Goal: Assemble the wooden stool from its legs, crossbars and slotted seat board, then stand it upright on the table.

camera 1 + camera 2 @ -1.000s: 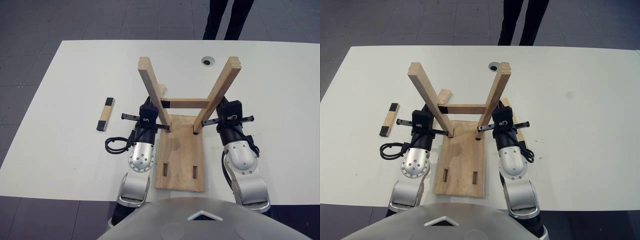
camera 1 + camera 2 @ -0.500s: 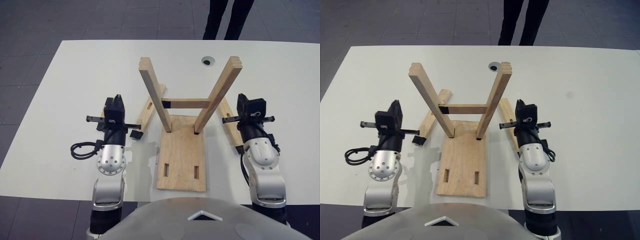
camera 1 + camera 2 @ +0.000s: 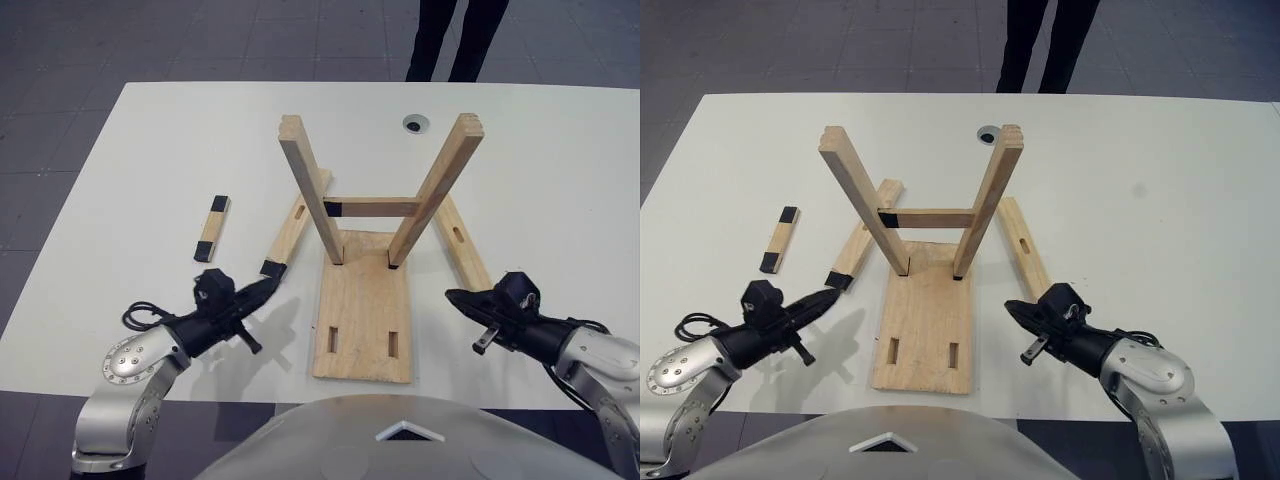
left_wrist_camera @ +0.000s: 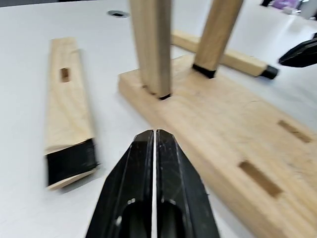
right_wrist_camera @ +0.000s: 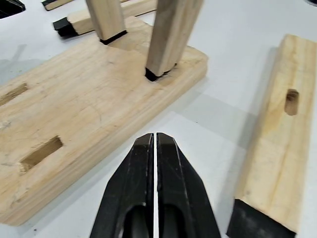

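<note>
**Half a stool up, and several ways to knock it down**

Take the seat board as the dial, with twelve pointing away from the robot.

The bench (image 3: 560, 160) looks smooth, so I'd expect anything nudged on it to slide rather than stay put. The seat board (image 3: 362, 300) lies flat on it with nothing holding it down. A hard push into a slot could skate it off line.

At the board's twelve o'clock end, two standing legs (image 3: 308, 185) (image 3: 438, 185) sit in their slots, splayed outward and tied by one crossbar (image 3: 375, 207). That frame is the tall, tippy part. An arm swinging past could catch it and lever the legs out.

One loose leg (image 3: 290, 230) lies flat at eleven and the other loose leg (image 3: 462, 245) at one, both near the frame. Lifting either risks bumping what is already built, and a leg put in wrong end first would jam.

The spare crossbar (image 3: 211, 228) lies well apart at ten. If it is left out until the second pair is seated, it may not go in between them. The empty slots (image 3: 331, 340) wait at the six o'clock end.

The left end effector (image 3: 272, 284) at nine and the right end effector (image 3: 452, 295) at three sit low over the bench, each with its fingers pressed together and holding nothing. They would have to part before any grab, or they would only shove the wood.
</note>
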{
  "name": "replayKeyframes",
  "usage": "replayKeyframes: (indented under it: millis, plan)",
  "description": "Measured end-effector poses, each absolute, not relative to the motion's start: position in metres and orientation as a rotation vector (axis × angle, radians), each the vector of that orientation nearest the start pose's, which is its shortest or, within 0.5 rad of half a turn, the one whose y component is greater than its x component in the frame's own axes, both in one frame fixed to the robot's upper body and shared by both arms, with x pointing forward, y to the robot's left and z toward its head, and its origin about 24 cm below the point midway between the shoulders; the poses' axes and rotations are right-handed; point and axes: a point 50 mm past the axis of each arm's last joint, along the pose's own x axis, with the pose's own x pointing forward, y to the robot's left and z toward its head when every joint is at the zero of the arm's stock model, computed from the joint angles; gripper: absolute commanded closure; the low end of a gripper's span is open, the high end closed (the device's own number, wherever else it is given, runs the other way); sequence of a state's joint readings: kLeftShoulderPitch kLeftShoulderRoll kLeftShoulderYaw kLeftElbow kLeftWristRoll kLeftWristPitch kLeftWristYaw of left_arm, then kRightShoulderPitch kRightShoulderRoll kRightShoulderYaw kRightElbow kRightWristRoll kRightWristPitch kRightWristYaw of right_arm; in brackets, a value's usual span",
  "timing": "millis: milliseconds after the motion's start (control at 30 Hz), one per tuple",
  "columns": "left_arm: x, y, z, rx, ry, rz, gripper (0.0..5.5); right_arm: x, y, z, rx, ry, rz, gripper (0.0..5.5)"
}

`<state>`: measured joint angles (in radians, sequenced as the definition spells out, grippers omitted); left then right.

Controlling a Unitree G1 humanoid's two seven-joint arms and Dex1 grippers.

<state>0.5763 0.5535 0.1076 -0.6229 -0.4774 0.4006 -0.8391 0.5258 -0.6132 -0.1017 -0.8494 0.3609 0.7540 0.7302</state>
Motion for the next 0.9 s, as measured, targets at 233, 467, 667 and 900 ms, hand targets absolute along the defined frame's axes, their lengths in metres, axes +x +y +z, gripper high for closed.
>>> replayKeyframes:
  millis: [233, 467, 667, 900]
  plan:
    - [0.116, 0.15, 0.073, -0.19, 0.374, -1.153, 5.38, 0.114, -0.162, 0.075, -0.129, 0.622, 1.021, 5.4]
    - [0.115, 0.15, 0.054, 0.044, 0.531, -1.157, 5.38, 0.11, -0.146, 0.066, -0.146, 0.65, 1.119, 5.4]
    - [0.12, 0.157, 0.052, 0.168, 0.551, -1.098, 5.38, 0.109, -0.138, 0.07, -0.144, 0.623, 1.159, 5.4]
    - [0.109, 0.15, 0.048, 0.147, 0.574, -1.173, 5.38, 0.105, -0.136, 0.07, -0.168, 0.651, 1.203, 5.4]
